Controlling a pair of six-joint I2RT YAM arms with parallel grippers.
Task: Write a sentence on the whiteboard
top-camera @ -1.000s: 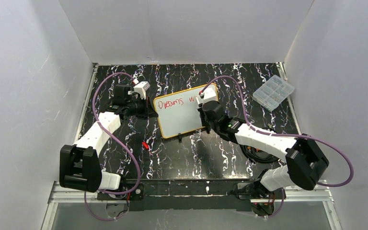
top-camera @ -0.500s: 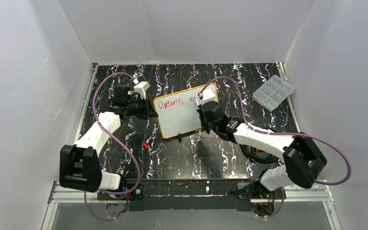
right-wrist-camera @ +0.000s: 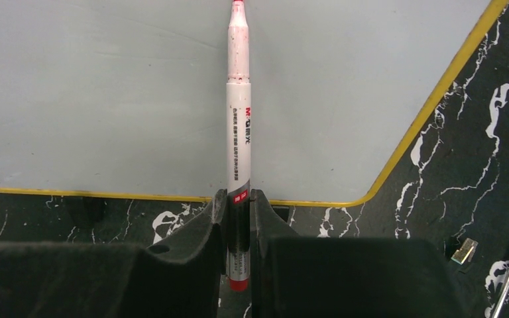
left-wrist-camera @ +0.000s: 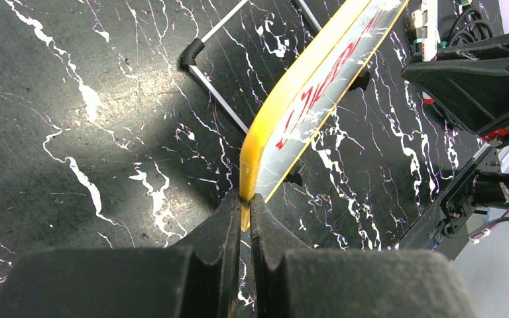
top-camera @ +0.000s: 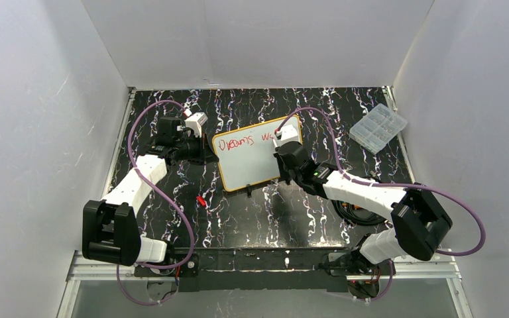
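Observation:
The whiteboard (top-camera: 248,159) with its orange-yellow frame stands tilted on the black marbled table. Red writing (top-camera: 233,145) reads "Dreams" and then "w" with a further stroke at the top right, partly hidden by my right wrist. My left gripper (top-camera: 203,151) is shut on the board's left edge; in the left wrist view its jaws pinch the yellow frame (left-wrist-camera: 257,152). My right gripper (right-wrist-camera: 239,199) is shut on a white marker with a red tip (right-wrist-camera: 238,93), which points at the board's white face (right-wrist-camera: 106,99). In the top view that gripper (top-camera: 283,147) sits over the board's upper right.
A clear plastic compartment box (top-camera: 378,127) lies at the back right. A small red cap (top-camera: 201,200) lies in front of the board's left corner. Black cables (top-camera: 358,213) coil under the right arm. White walls close in three sides.
My right gripper with the marker has shifted slightly down, and the red stroke after the "w" has grown. The left arm has not moved.

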